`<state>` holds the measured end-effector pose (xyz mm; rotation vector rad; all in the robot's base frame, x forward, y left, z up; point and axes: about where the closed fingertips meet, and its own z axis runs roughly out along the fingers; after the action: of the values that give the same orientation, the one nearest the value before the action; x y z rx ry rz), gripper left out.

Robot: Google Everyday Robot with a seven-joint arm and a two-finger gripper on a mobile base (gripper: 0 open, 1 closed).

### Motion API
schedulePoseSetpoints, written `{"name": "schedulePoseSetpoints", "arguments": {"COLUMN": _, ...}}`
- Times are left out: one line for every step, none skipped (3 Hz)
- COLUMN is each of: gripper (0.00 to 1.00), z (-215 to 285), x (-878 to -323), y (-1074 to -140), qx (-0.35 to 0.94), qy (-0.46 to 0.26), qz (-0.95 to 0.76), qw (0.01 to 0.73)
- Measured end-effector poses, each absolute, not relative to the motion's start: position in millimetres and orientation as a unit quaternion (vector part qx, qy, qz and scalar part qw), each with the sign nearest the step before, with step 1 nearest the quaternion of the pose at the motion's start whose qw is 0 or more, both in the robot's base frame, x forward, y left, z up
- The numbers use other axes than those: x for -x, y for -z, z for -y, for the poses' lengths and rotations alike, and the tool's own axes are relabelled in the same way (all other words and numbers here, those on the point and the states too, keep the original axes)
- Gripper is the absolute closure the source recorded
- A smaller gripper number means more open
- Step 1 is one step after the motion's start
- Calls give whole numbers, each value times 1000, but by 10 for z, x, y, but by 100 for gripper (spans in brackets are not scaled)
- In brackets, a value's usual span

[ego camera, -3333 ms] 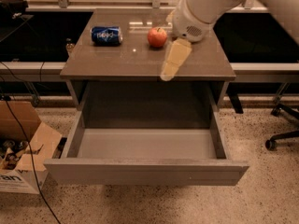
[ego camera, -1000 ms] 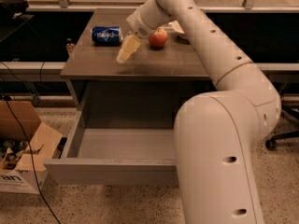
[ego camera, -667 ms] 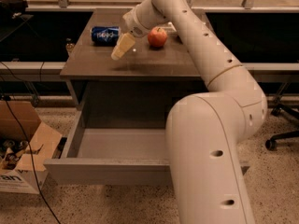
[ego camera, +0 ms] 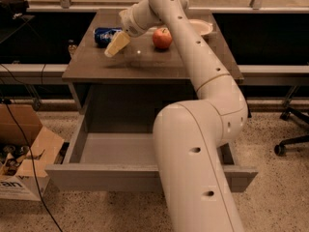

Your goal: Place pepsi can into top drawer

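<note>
At the lower left of the frame an open brown cardboard box (ego camera: 29,163) sits on the floor just beside the wide shallow grey top drawer (ego camera: 106,178), which stands pulled out, so the opening step looks done; the small blue pepsi can (ego camera: 105,35) lies on its side in the upper left, on the grey-brown worktop (ego camera: 145,64), not yet lifted; the cream-coloured claw (ego camera: 117,43) hangs just to the right of it and very near, and whether it is open or closed I cannot tell; grasping, carrying and releasing appear to be left. Further right sit a round red apple (ego camera: 162,38) and a white bowl (ego camera: 202,27), crowding that side; the worktop's front edge lies between can and drawer; the thick white robot arm (ego camera: 207,129) hides the drawer's right half, so the left half seems the freer room.
</note>
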<state>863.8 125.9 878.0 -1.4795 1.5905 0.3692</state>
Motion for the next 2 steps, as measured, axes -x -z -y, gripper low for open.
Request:
{"name": "schedulePoseSetpoints", "arguments": {"gripper": 0, "z": -1349, "x": -8729, "y": -8740, "qx": 591, "qy": -160, "qz": -643, "qw": 460}}
{"name": "schedulePoseSetpoints", "arguments": {"gripper": 0, "z": -1419, "x": -8759, "y": -8638, "qx": 590, "qy": -169, "qz": -647, "qw": 454}}
